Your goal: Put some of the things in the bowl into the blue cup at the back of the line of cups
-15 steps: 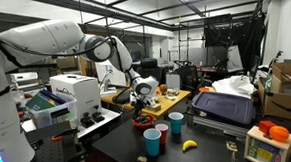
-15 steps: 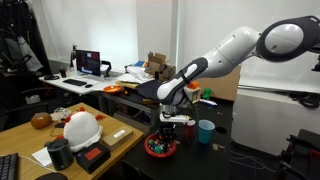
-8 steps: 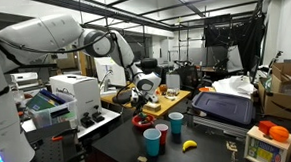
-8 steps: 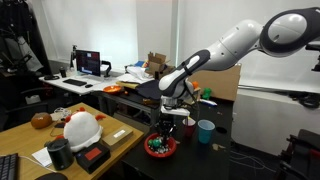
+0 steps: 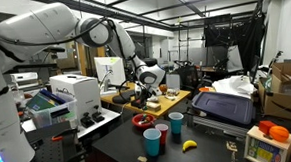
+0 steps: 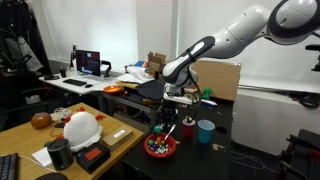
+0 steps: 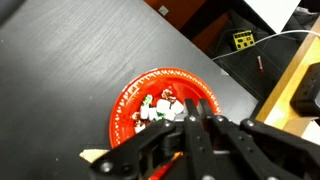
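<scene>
In an exterior view the white robot arm (image 5: 53,31) reaches in from the left, its black gripper (image 5: 144,91) hanging above the shallow round red bowl (image 5: 138,122) on the dark table (image 5: 114,148). The wrist view shows the jaws clenched together; whether they pinch anything cannot be told. The small, mostly white bits (image 7: 160,108) lie in the bowl. Right of it runs a line of cups: a near light-blue tumbler (image 5: 152,142), a red plastic cup (image 5: 162,133), and farthest the plain light-blue plastic cup (image 5: 176,122). A yellow banana (image 5: 189,145) lies just right.

yellow banana (image 5: 189,145) near red cup (image 5: 162,133); white helmet, perhaps, (image 6: 80,127) on desk (image 6: 20,141)
</scene>
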Motion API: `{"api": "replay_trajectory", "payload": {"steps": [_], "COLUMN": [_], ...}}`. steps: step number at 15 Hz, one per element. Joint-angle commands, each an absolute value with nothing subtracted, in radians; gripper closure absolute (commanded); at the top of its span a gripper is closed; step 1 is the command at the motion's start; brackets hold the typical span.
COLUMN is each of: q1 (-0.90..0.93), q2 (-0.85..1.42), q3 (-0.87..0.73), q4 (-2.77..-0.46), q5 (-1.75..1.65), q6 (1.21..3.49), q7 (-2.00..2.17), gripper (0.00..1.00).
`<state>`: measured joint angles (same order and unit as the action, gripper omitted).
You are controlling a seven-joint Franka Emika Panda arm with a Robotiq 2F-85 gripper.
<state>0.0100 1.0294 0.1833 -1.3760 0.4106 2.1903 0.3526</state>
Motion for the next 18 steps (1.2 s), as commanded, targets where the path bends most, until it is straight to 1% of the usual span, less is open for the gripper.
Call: {"api": "replay_trajectory", "payload": {"steps": [1, 6, 18], "q1": [-0.01, -0.028, -0.027], "q2": [0.937, 0.896, 0.891], "q3": [0.176, 0.152, 0.015], "q4": [-1.443, -1.437, -1.46], "q5": [0.469, 0.495, 0.47], "q6": [2.226, 2.269, 2.457], "q7": [0.339, 0.357, 0.513], "gripper": [0.98, 0.98, 0.98]}}
